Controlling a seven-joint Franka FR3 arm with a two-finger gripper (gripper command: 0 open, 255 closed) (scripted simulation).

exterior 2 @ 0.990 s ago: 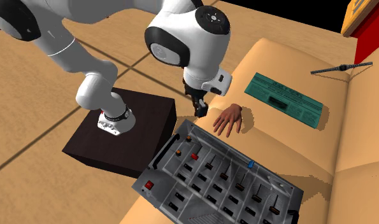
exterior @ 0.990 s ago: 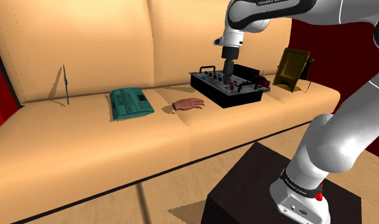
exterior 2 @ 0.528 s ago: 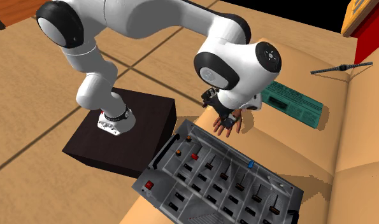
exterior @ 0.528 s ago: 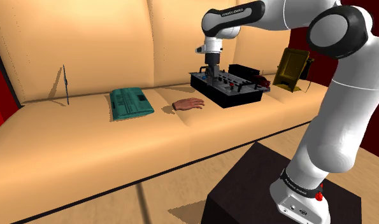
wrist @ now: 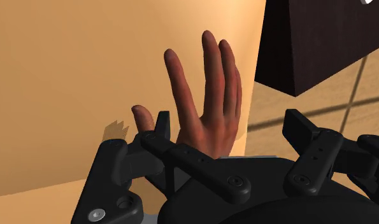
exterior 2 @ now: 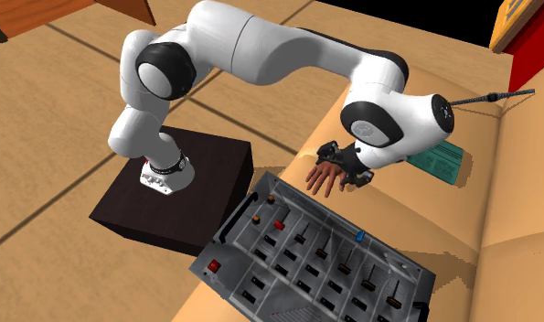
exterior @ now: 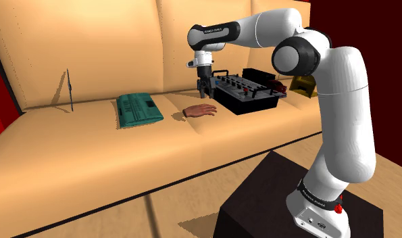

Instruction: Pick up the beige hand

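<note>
1 swing off the mixer (exterior: 250, 91) puts the gripper (exterior: 205, 93) over the brown hand (exterior: 201, 111); fingers spread, nothing held yet, so prob. descent next.

You are looking at a tan sofa (exterior: 91, 155) that is holding everything up. A brown hand (exterior: 201, 111) is lying flat on its seat. In the shoulder view, a flat green box (exterior: 138, 109) is lying to the hand's left, and a black box with knobs (exterior: 250, 91) is sitting to its right. A thin dark stick (exterior: 69, 89) is standing up by the back cushion.
</note>
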